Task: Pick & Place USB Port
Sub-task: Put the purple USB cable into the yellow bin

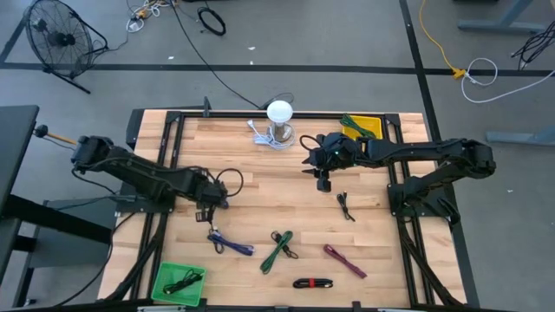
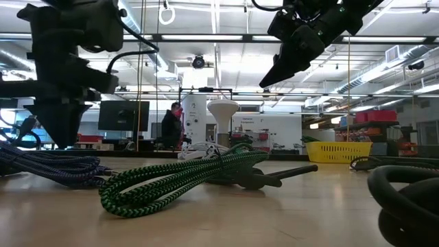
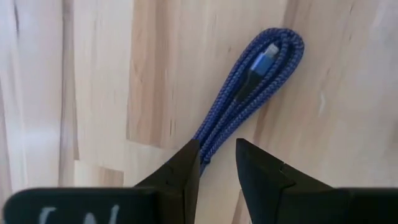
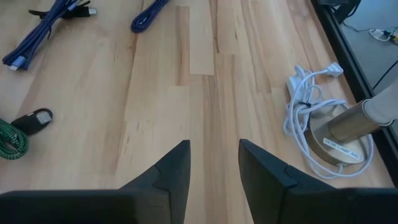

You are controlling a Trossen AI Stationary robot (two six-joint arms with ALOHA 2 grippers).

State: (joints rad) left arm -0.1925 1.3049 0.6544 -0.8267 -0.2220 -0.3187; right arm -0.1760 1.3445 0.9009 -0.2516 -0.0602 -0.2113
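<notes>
Left gripper: the left gripper (image 1: 209, 214) hung low over the counter (image 1: 260, 165) near its left middle; its fingers (image 3: 180, 171) stood a little apart with nothing between them, their tips just above one end of the blue cable (image 3: 252, 81).
Blue cable: a braided blue bundle (image 1: 230, 243) lay flat on the wood just in front of the left gripper, its connector tucked among the loops.
Right gripper: the right gripper (image 1: 323, 183) was raised above the counter right of centre, fingers (image 4: 171, 171) apart and empty, over bare wood.
Green cable: a green-and-black bundle (image 1: 278, 250) lay near the front middle, well apart from both grippers; in the low view it filled the foreground (image 2: 178, 178).
Other cables: a magenta bundle (image 1: 344, 259) and a black-and-red one (image 1: 313, 282) lay toward the front right; a small black cable (image 1: 346, 207) lay just in front of the right gripper.
Lamp: a white-topped lamp (image 1: 279, 113) stood at the back middle on a round base with a white cord (image 4: 305, 109) coiled around it.
Bins: a green bin (image 1: 165, 276) at the front left corner held a black cable; a yellow bin (image 1: 368, 127) sat at the back right, behind the right arm.
Background: a person (image 2: 169, 125) showed far off in the room beyond the counter.
In the way: nothing lay between the left gripper and the blue cable.
</notes>
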